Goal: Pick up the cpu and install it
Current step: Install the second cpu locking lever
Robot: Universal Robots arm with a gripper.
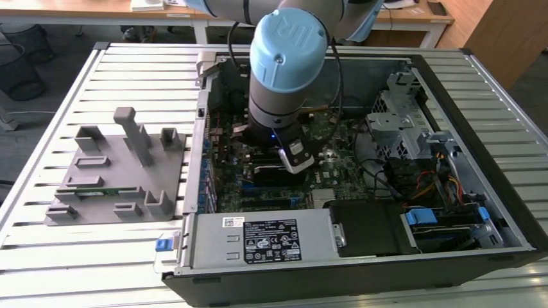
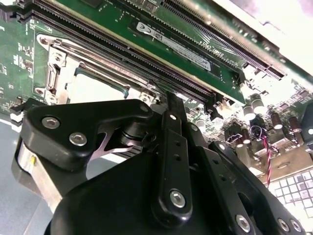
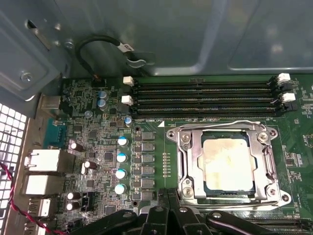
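Looks close to finished. Easy to spot the cpu (image 3: 227, 161) in the first wrist view: flat, square, shiny grey, with pale smudges on its top. Not up in the air and not in any grip. Lying flat in its place on the green board (image 3: 98, 147), with a silver metal frame (image 3: 188, 169) all around it. Just beside the frame, 4 long black slots (image 3: 205, 93) in a row.

In the exterior view, down inside the open computer case (image 1: 479, 96) goes the arm (image 1: 287, 58), low over the middle of the board.

Now for the claw (image 3: 167, 196). Tips squeezed close together in the first wrist view, with nothing held between them. Right by the edge of the metal frame, near the cpu but not touching it.

Out on the tabletop (image 1: 51, 256), to the exterior view's left of the case, a grey holder (image 1: 120, 173) with a thin green stick (image 1: 99, 191) lying in it. Well apart from the chip.

So, as a guess from all this: picking up done, and setting the chip into its place done too. Hard to tell whether the frame is pressed down and locked over the chip. If not locked, then only that 1 small bit left to do.
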